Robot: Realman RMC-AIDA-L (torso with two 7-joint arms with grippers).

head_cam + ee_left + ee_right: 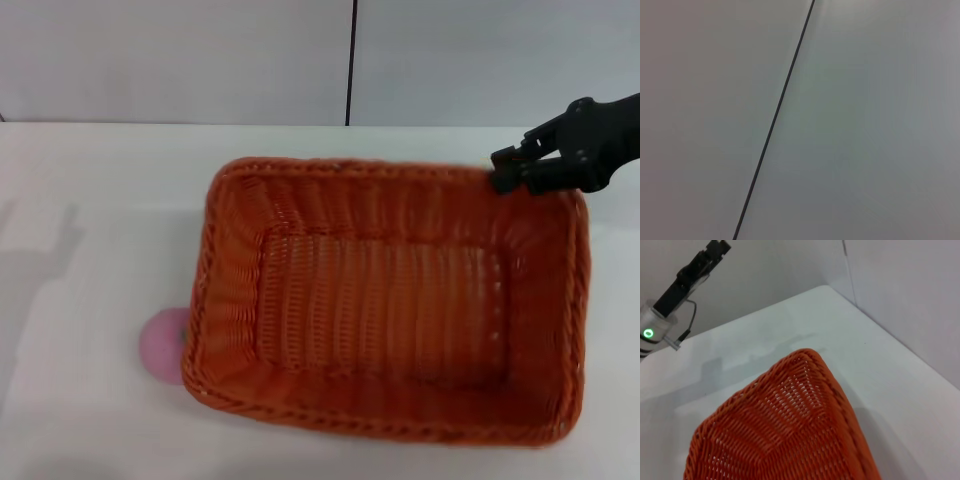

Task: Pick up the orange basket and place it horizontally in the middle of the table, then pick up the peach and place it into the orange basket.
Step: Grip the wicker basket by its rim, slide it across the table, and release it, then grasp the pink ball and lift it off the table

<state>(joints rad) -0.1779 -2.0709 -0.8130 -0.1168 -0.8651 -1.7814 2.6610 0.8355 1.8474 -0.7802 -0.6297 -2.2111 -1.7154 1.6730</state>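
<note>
Nearest, just off the basket's (390, 310) near left corner, the peach (160, 345) sits on the table (90, 200), touching or almost touching the rim. It looks small, round and smooth, likely to roll, so pinch it across the middle. The basket fills mid-table, looking light and stiff; its braided rim is the obvious handhold. At the basket's far right corner the right gripper (520, 172) is opening at that rim. Out of the head view to the left, the left gripper (715, 250) hangs raised; whether open, I cannot tell.
</note>
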